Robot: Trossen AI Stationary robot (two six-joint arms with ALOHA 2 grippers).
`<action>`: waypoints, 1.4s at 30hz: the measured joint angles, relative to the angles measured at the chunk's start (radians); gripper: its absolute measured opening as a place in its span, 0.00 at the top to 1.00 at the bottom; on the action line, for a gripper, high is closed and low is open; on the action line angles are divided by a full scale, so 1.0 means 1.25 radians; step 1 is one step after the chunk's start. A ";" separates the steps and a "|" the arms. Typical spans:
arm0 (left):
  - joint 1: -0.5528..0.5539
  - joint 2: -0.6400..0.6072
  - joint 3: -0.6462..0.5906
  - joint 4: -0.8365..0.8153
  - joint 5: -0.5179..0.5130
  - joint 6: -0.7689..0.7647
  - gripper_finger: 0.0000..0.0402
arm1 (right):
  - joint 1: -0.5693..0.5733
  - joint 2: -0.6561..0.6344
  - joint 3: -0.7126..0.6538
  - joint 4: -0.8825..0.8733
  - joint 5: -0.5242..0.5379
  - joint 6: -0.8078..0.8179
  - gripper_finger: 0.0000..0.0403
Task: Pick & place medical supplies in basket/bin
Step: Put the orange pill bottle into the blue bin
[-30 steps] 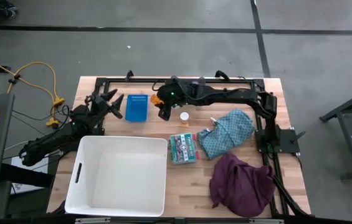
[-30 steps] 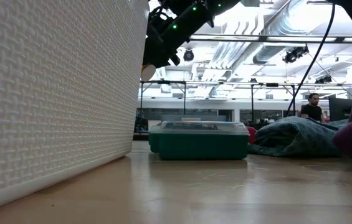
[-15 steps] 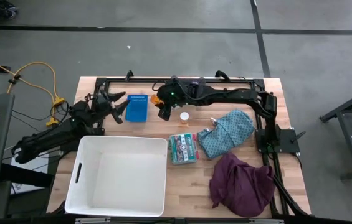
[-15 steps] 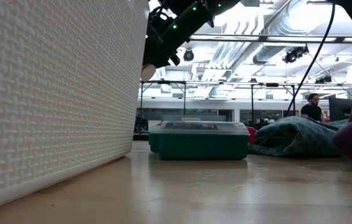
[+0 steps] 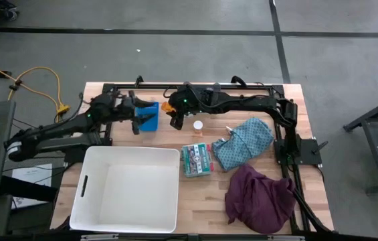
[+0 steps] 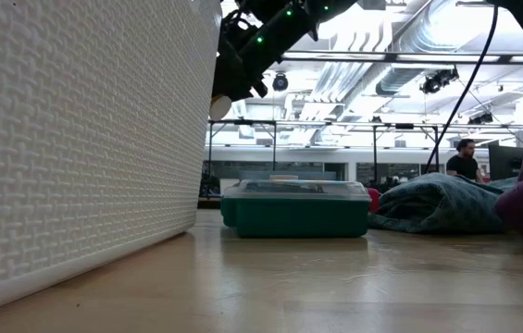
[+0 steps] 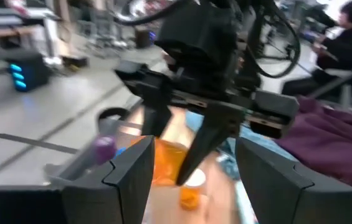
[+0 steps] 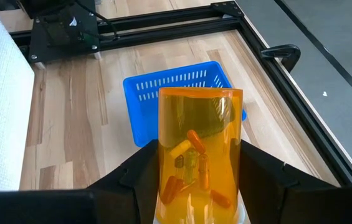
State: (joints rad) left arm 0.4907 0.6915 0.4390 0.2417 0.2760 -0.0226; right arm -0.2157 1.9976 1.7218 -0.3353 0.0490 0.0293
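Wooden worktop (image 5: 289,221), far edge busy. Right tool (image 8: 191,186) clamps orange bottle (image 8: 199,155) beside blue basket (image 8: 176,93). Left tool (image 5: 137,115), fingers spread, empty, crowds same basket. Second bottle (image 5: 197,126) stands right of it; teal cloth (image 5: 245,142), maroon cloth (image 5: 261,197) nearer right. Risk: tools collide, or bottle bounces off rim.

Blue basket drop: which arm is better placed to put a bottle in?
Right. Its end effector already grips an orange bottle beside the blue basket; the left end effector holds nothing.
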 joint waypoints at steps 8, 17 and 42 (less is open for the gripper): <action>0.064 0.066 0.041 -0.001 0.155 -0.018 0.46 | 0.001 0.000 0.000 -0.031 -0.018 -0.067 0.58; 0.142 0.065 0.041 -0.002 0.323 -0.049 0.46 | 0.015 0.000 0.000 -0.041 -0.120 -0.196 0.58; 0.007 0.076 0.041 -0.052 0.153 0.038 0.46 | 0.031 0.000 0.000 -0.040 -0.122 -0.231 0.58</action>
State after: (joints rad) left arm 0.4997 0.7869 0.4908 0.1772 0.4674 0.0245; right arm -0.1764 1.9976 1.7218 -0.3847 -0.1040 -0.2592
